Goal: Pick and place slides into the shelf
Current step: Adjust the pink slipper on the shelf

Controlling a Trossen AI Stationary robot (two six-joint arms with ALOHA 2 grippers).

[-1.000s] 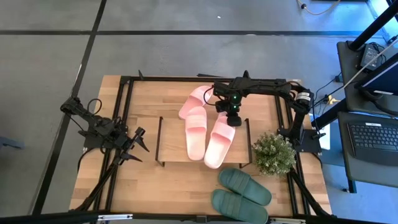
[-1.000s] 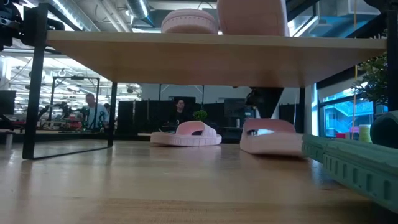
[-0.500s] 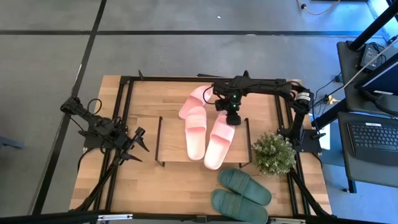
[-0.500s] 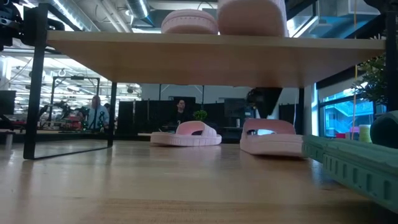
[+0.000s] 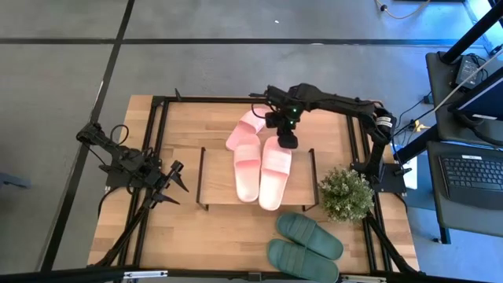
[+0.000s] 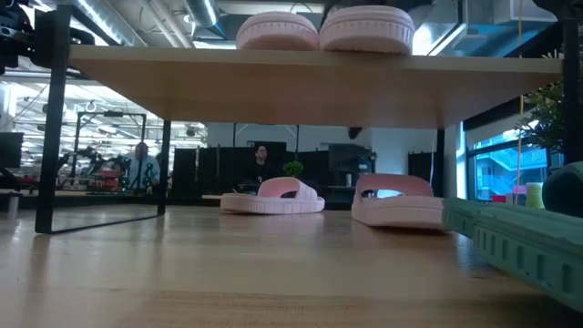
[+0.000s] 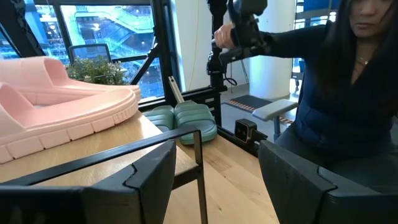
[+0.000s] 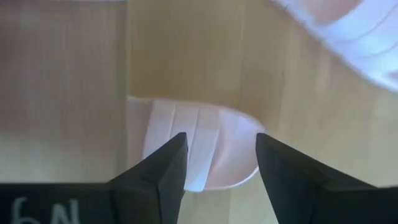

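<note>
— Pink rubber first: where are the light pink slides sitting?

— Two of them are lying side by side on the shelf's point(image 5: 220, 185) light wooden top board, toes pointing toward the back of the bench point(image 5: 189, 236). The left pink slide point(image 5: 247, 169) and the right pink slide point(image 5: 275, 174) are just beside each other, maybe touching along their edges. In the low view both are resting flat on the board.

— And the other pink pair?

— One pink slide point(image 5: 245, 127) is showing on the bench behind the shelf, angled, partly under the right arm. The low view is showing two pink slides on the bench beyond the shelf, one point(image 6: 273, 196) left of the other point(image 6: 399, 200), a little apart.

— What is the right gripper point(image 5: 288, 141) doing?

— It is hovering over the toe end of the right pink slide on the shelf. In the right wrist view its fingers point(image 8: 163, 169) are standing apart with a slide's pale ribbed strap point(image 8: 199, 152) showing in the gap. They seem clear of the rubber, though the view is blurry, so I am only fairly sure nothing is gripped.

— The left gripper point(image 5: 174, 179)?

— It is waiting over the left side of the bench, close to the shelf, its fingers point(image 7: 140, 180) spread wide around nothing.

— The dark green slides point(image 5: 305, 245)?

— They are lying together at the front right of the bench, near a small potted plant point(image 5: 346, 194). A person in dark clothing point(image 7: 339, 93) is showing in the left wrist view beyond the bench.
</note>
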